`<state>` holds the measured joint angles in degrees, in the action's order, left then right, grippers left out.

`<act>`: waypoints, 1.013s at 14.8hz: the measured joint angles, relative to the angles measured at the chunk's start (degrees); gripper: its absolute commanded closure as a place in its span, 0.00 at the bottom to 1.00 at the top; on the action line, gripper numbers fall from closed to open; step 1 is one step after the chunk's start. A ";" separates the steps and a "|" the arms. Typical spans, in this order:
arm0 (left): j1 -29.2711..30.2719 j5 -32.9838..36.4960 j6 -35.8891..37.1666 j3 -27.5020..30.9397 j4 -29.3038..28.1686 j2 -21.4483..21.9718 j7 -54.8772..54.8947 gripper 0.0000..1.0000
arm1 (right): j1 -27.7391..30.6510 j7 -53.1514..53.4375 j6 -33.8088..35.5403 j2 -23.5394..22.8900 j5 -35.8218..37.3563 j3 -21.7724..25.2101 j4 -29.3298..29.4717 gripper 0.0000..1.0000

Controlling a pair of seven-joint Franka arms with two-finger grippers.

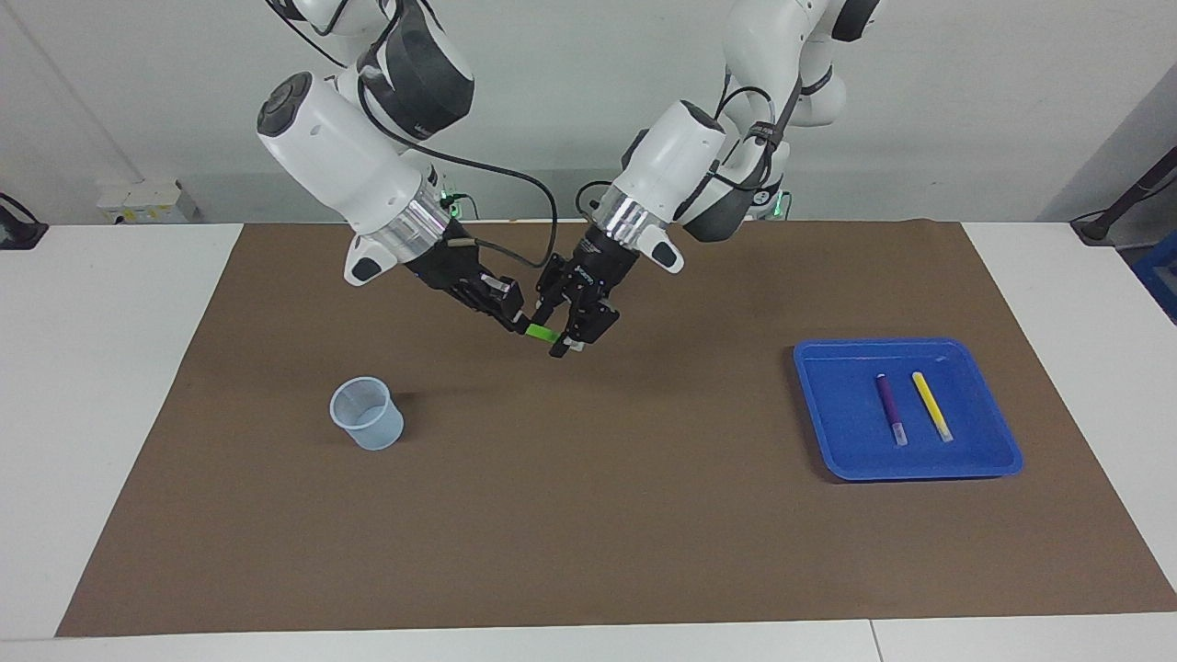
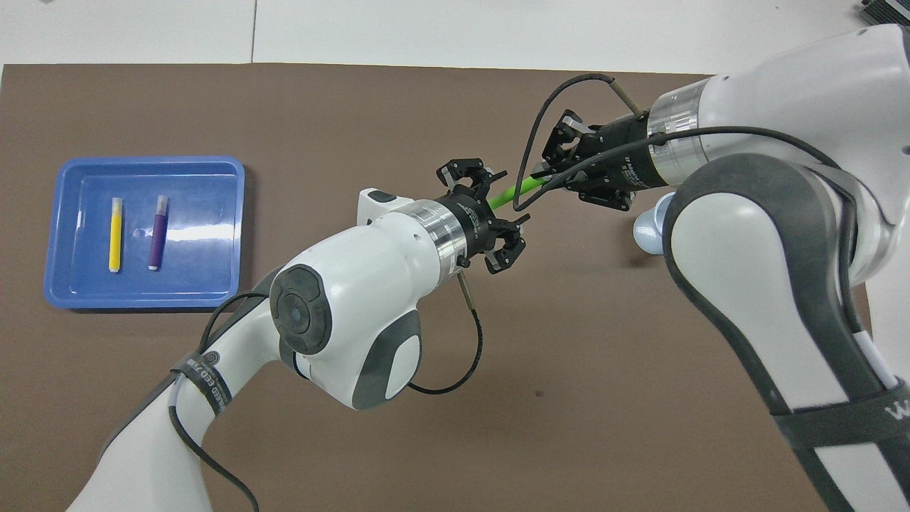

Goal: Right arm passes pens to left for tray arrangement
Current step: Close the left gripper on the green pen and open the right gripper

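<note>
Right claw [image 1: 517,321]: closed on one end of the green pen [image 1: 542,333], held up in the air over the brown mat [image 1: 588,515] near the middle of the tabletop [image 1: 110,386].
Green pen: off the mat, slanting between the two claws — only a short bright stretch of it shows between them [image 2: 513,193].
Left claw [image 1: 563,344]: over the mat at the pen's other end, its fingers set on either side of the shaft; they merely bracket the pen and do not press it yet, since the claw is still wide open.
Left arm: reaches in from its own end of the tabletop, wrist angled down toward the pen.
Right arm: reaches in from its end, wrist angled down to meet the left claw.
Tray [image 1: 828,405]: bright blue, flat on the mat toward the left arm's end of the tabletop, well apart from both claws.
Purple pen [image 1: 889,405]: lies in the tray, pale end pointing away from the robots.
Yellow pen [image 1: 931,403]: lies in the tray just beside the purple one, roughly parallel and not touching — pale end also away from the robots.
Cup [image 1: 367,413]: small translucent bluish cup, upright on the mat toward the right arm's end, farther from the robots than the claws' spot.
</note>
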<state>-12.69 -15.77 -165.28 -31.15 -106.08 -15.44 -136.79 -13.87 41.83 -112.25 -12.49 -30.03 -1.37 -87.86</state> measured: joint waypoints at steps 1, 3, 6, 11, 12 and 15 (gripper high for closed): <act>0.00 0.03 0.01 0.03 0.03 -0.09 0.00 0.51 | 0.00 0.00 0.00 0.00 0.00 0.00 0.00 1.00; 0.00 0.63 0.02 0.07 0.05 -0.23 0.04 0.55 | 0.00 0.00 0.00 0.00 0.00 0.00 0.00 1.00; 0.00 1.37 0.50 0.22 0.18 -0.26 0.04 0.55 | 0.00 0.00 0.00 0.00 0.00 0.00 0.00 1.00; 0.13 2.16 4.05 0.77 2.30 -0.28 0.04 0.60 | 0.00 0.00 0.00 0.00 0.00 -0.01 0.00 1.00; 0.14 2.24 4.17 0.79 2.41 -0.28 0.04 0.60 | 0.00 0.00 0.00 0.00 0.00 -0.01 0.00 1.00; 0.13 2.29 4.32 0.79 2.41 -0.35 0.05 0.65 | 0.00 0.00 0.00 0.00 0.00 -0.01 0.00 1.00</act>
<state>-12.55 -13.48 -160.96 -30.36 -103.67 -15.79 -136.74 -13.88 41.83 -112.25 -12.49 -30.03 -1.38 -87.86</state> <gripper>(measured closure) 0.599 0.819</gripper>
